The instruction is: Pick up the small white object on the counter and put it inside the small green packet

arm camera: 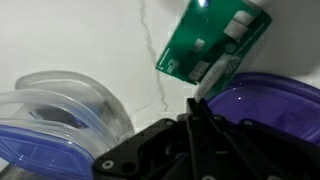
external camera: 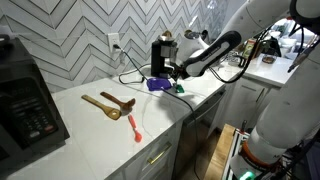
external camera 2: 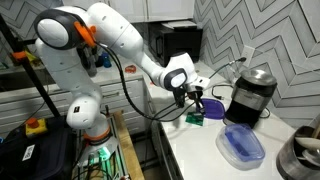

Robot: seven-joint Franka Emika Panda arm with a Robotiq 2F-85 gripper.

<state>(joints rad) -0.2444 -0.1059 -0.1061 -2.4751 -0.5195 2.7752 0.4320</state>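
1. At far left, 2 wooden spoons [external camera: 108, 104] and a red-orange utensil [external camera: 135, 128] lie on the surface [external camera: 90, 132], well apart from the work.
2. Further right, a purple object [external camera: 157, 85] sits just beside the small green packet [external camera: 178, 90], toward the surface's back edge.
3. The hand [external camera: 180, 78] hovers directly above the packet. In the wrist view its fingers [arm camera: 192, 125] are drawn together, and we judge the pale sliver at their tips to be the small white object [arm camera: 212, 74], meeting the packet's lower edge.
4. Step in hand: insertion. Next, we judge, the tips must line up with the packet's mouth, push the object inside, then part to release.
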